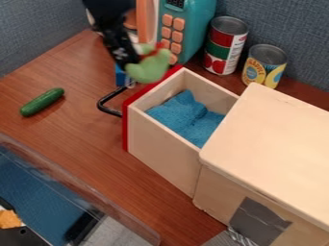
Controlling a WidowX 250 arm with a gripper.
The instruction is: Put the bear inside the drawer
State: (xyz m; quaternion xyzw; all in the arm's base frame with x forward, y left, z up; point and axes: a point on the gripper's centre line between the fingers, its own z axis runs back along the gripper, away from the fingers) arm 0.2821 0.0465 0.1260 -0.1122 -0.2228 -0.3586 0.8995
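Look down on a brown wooden table [83, 139] around the open drawer [164, 161], with grey-blue wall panels [286, 24] behind. See the black gripper [133, 62] near the drawer's red front [125, 129], narrowed around the green bear [149, 69], outside the drawer. Count one bear, one blue cloth [186, 117] inside the drawer, one cucumber [42, 102] out past its handle [105, 102], one teal toy microwave [200, 24] and two cans [225, 45] [264, 65] behind it.

Soft, fairly bright light comes from above: the box top [270, 139] right of the drawer [160, 161] looks palest. Mild shade lies inside the drawer, and faint glare streaks the clear plastic rim [83, 192] below and left of it.
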